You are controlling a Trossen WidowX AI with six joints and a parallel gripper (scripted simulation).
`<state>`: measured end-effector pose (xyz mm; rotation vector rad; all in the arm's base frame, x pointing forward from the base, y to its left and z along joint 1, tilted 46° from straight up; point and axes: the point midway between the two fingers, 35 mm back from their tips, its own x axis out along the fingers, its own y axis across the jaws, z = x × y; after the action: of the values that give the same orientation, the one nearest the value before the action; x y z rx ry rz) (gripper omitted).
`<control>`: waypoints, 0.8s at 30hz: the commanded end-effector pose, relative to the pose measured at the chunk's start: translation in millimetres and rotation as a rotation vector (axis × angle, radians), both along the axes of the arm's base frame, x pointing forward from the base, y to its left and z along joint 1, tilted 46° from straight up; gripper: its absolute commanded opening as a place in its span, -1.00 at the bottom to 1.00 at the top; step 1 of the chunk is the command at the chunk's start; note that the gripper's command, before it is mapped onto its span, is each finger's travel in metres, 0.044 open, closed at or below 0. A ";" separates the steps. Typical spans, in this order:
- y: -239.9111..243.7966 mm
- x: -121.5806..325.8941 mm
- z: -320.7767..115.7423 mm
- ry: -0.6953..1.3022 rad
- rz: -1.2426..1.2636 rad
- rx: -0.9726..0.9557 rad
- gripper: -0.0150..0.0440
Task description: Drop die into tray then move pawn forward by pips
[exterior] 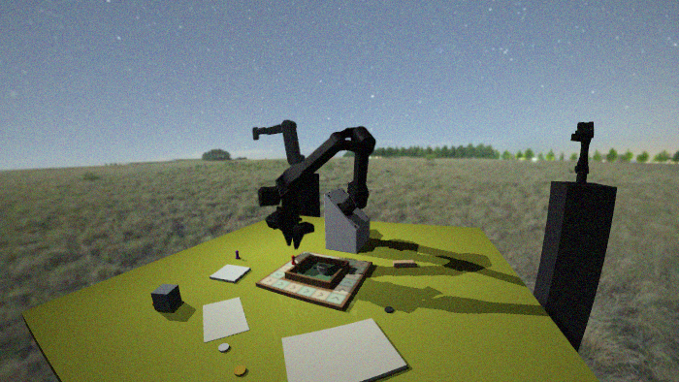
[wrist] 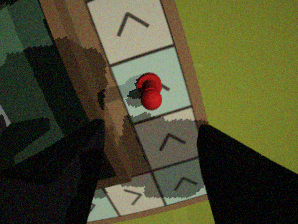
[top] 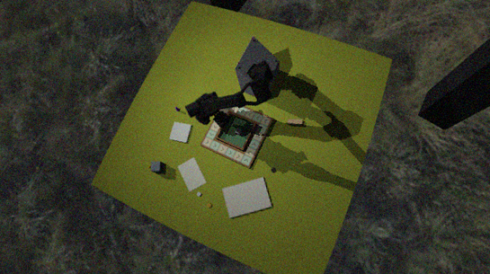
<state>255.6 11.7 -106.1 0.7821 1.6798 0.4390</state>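
Observation:
The red pawn [exterior: 293, 260] [wrist: 150, 90] stands upright on a pale green square of the board [top: 238, 156] [exterior: 320, 294] [wrist: 142, 30], beside the tray wall. That square's arrow points up in the wrist view. My gripper [exterior: 293, 245] [wrist: 152, 132] is partly open and empty above the board near the pawn, with the fingertips apart and not touching it. The arm hides the pawn in the top view. The die [exterior: 322, 268] lies small and dim in the dice tray [top: 231, 145] [exterior: 310, 282] [wrist: 65, 30]; its top pips are not readable now.
A dark cube [top: 156, 167] [exterior: 167, 298], a purple figure [top: 177, 109] [exterior: 237, 254], several white panels, including a large one [top: 247, 198] [exterior: 341, 351], small discs and a pinkish block [top: 295, 122] [exterior: 404, 264] lie around the board. Dark pillars stand beyond the table.

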 end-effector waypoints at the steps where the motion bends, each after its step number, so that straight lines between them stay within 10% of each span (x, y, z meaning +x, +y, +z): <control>1: 6.9 -1.4 -7.9 -0.008 0.007 0.007 0.19; 24: 31.1 -4.9 -32.2 -0.008 0.007 0.008 0.19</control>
<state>253.1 37.9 -134.2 0.7714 1.6710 0.4526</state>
